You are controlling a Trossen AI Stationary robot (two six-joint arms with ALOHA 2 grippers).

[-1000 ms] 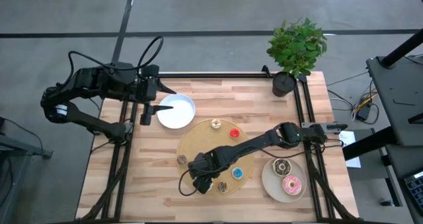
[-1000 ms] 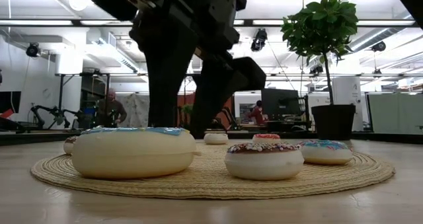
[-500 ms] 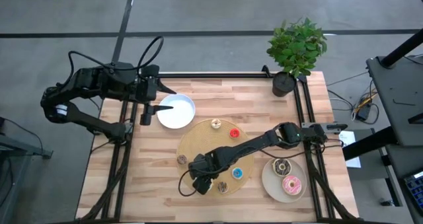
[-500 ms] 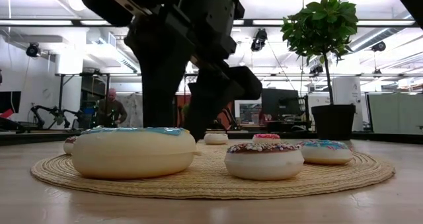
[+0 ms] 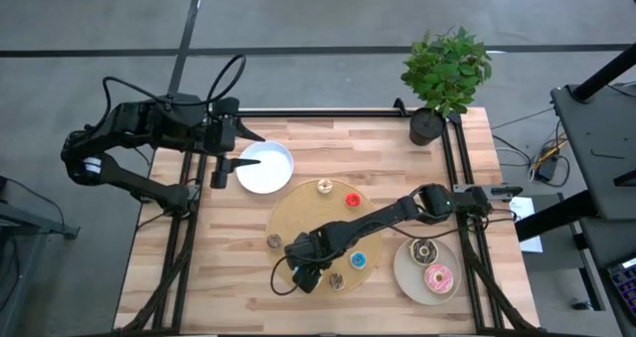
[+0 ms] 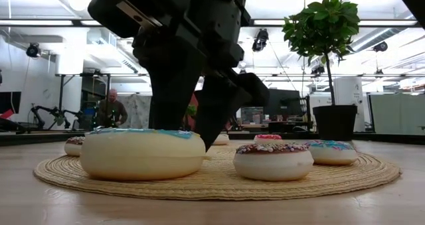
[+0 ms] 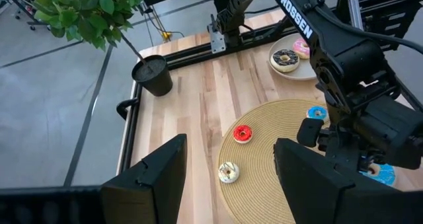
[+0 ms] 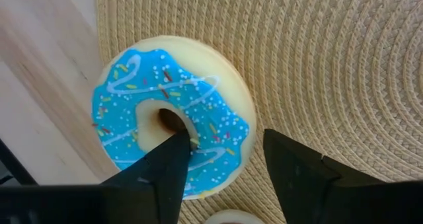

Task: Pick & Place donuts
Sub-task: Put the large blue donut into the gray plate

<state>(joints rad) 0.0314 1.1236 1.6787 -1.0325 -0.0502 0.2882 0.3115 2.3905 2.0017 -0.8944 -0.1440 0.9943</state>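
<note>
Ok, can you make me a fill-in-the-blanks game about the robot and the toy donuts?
1. The right gripper is coming down on a big donut with ____ icing.
2. That donut lies on the round woven ____.
3. The beige plate by the right arm holds ____ donuts, one pink and one chocolate.
4. The left gripper hangs open over the empty ____ plate.

Missing words: blue; mat; two; white

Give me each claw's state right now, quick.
Left claw: open, empty, above the white plate.
Right claw: open, straddling the blue iced donut, not yet gripping.
</note>
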